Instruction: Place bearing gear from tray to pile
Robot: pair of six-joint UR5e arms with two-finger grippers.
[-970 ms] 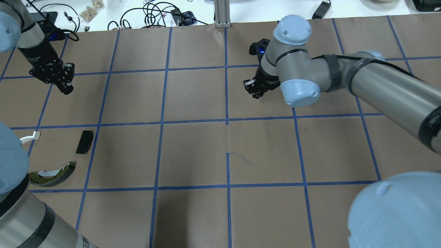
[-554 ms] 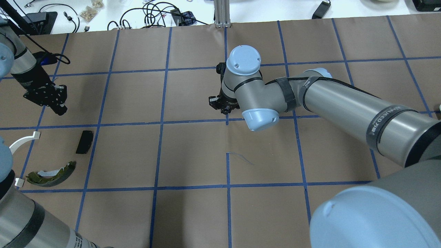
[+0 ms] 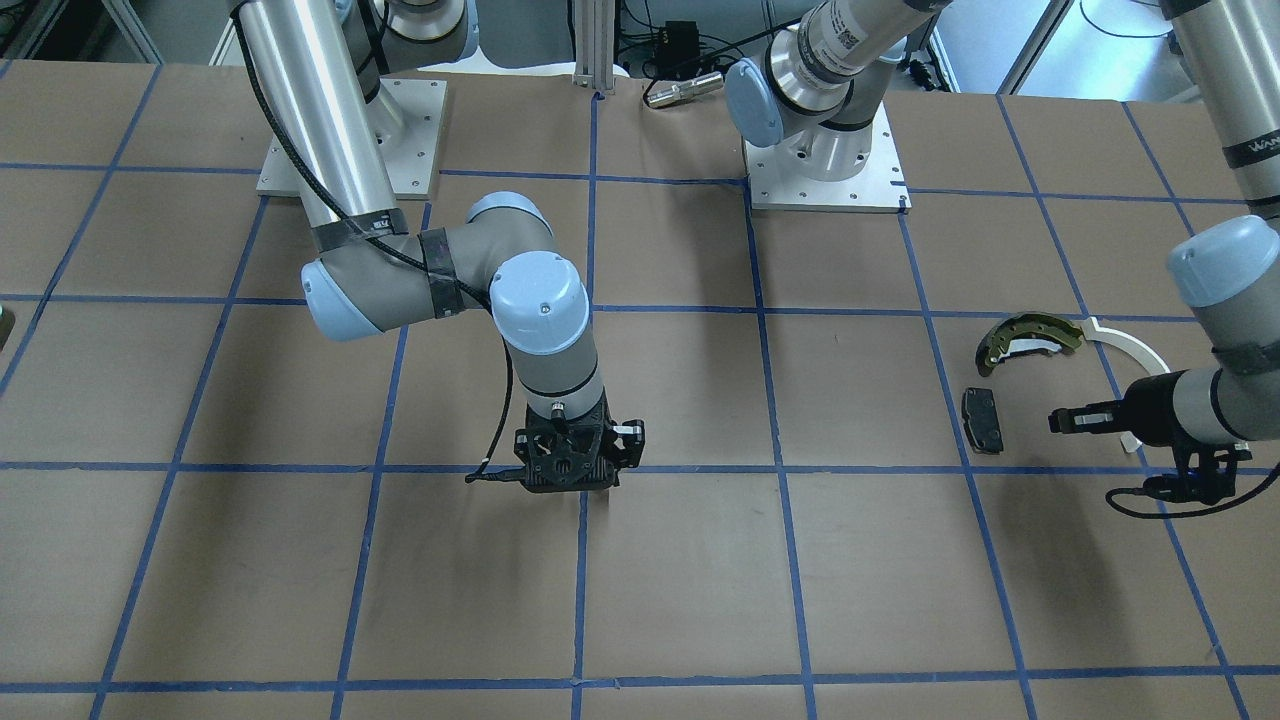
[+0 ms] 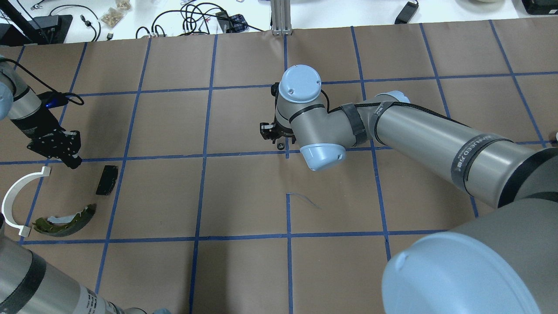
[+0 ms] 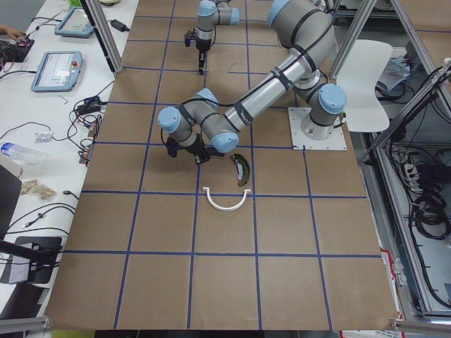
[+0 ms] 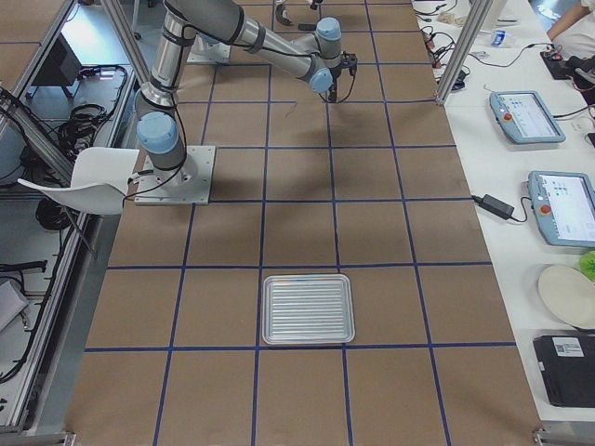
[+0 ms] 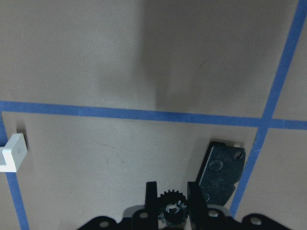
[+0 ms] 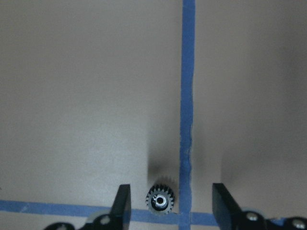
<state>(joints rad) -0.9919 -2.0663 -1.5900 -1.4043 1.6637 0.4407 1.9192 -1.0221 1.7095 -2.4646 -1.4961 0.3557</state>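
Observation:
My left gripper (image 7: 172, 188) is shut on a small black bearing gear (image 7: 172, 210); it hovers at the pile's edge (image 4: 72, 162). The pile holds an olive-yellow brake shoe (image 4: 65, 218), a black pad (image 4: 107, 179) that also shows in the left wrist view (image 7: 221, 170), and a white arc strip (image 4: 17, 200). My right gripper (image 8: 171, 189) is open at the table's middle (image 4: 274, 137), its fingers either side of a second small gear (image 8: 160, 200) that lies on the paper beside a blue tape line. The ribbed metal tray (image 6: 308, 308) shows only in the exterior right view, with no part visible on it.
Brown paper with a blue tape grid (image 4: 287, 152) covers the table. Cables and small items (image 4: 196, 19) lie on the white bench beyond the far edge. The right arm's long forearm (image 4: 436, 139) stretches over the right half of the table.
The right arm has moved a little further toward the table's middle. The left gripper has moved nearer, down to the pile's edge beside the black pad.

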